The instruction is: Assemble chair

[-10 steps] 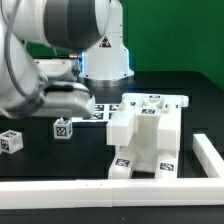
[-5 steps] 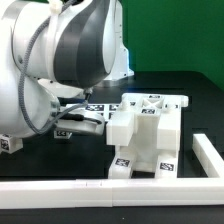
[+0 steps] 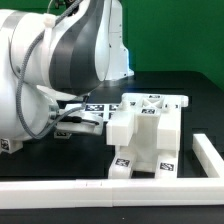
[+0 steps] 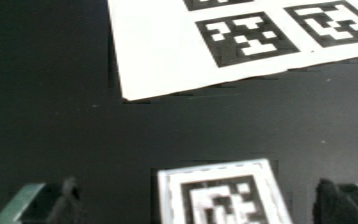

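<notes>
Chair (image 3: 148,135) assembly looks partly done, judging from the exterior view. Several white tagged pieces are joined into one blocky body that stands on the dark counter (image 3: 70,165), toward the exterior view's right. What it lacks I can only guess. At least one loose tagged piece (image 3: 8,146) peeks out at the exterior view's left edge, well apart from the body, so more joining seems to be left. The arm (image 3: 55,75) fills the left half of this view and shows its own working end, along with a small tagged cube beneath it. A white rail (image 3: 100,187) runs along the near edge and turns up the exterior view's right side. The body sits near that corner, so room is tight there. The marker board shows between the arm and the body.

In the wrist view, a small tagged cube (image 4: 215,195), likely a leg, lies tag-up on the counter between the two fingers (image 4: 43,200), partly cut off by the frame. The gripper (image 4: 194,200) is spread wide and grips nothing, with a dark gap showing on each side of the cube. The marker board (image 4: 229,40) lies near the cube but apart from it, with bare counter between. I judge that a straight descent would clear the board, while a drift toward it could catch a finger on its edge.
</notes>
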{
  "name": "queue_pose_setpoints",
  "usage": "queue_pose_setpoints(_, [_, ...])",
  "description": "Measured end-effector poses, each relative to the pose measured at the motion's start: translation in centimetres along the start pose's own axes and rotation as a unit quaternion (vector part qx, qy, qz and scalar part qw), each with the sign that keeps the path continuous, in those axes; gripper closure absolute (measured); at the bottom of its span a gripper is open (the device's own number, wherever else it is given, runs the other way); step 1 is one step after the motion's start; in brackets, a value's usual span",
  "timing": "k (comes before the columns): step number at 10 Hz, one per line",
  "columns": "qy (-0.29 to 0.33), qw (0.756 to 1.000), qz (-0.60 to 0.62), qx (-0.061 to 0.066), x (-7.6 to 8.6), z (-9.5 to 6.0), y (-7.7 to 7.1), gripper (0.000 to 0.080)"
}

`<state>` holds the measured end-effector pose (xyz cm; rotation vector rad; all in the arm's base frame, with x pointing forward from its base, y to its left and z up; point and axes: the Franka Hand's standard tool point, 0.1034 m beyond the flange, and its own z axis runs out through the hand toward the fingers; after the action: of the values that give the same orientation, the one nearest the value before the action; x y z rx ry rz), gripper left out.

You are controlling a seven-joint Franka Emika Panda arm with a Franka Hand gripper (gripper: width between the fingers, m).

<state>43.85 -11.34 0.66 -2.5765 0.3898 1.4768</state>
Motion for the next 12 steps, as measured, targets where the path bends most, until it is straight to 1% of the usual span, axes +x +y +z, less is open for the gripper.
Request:
queue_pose_setpoints(2, [0.000, 1.000, 0.000, 0.000, 0.0, 0.0, 0.0, 0.0151])
queue_pose_setpoints(3, [0.000, 1.000, 0.000, 0.000, 0.0, 0.0, 0.0, 0.0273])
queue_pose_setpoints(4, [0.001, 1.000, 0.000, 0.000, 0.1, 0.0, 0.0, 0.0411])
queue_pose_setpoints(5, [0.016, 1.000, 0.000, -0.002, 0.4, -0.2, 0.0, 0.0523])
queue_pose_setpoints(6, [0.016, 1.000, 0.000, -0.001, 0.4, -0.2, 0.1, 0.0523])
queue_pose_setpoints(7, [0.024, 1.000, -0.003, -0.003, 0.6, -0.5, 0.0, 0.0521])
queue_pose_setpoints(8, [0.081, 0.996, -0.023, -0.014, 0.5, -3.1, -0.8, 0.0521])
queue_pose_setpoints(9, [0.107, 0.994, -0.034, -0.008, -1.8, -4.9, -1.5, 0.0521])
queue_pose_setpoints(10, [0.135, 0.990, -0.039, -0.006, -2.7, -7.0, -1.9, 0.0521])
queue_pose_setpoints(11, [0.177, 0.983, -0.051, -0.007, -4.3, -9.9, -3.2, 0.0521])
queue_pose_setpoints(12, [0.231, 0.971, -0.068, -0.009, -5.7, -11.7, -4.2, 0.0521])
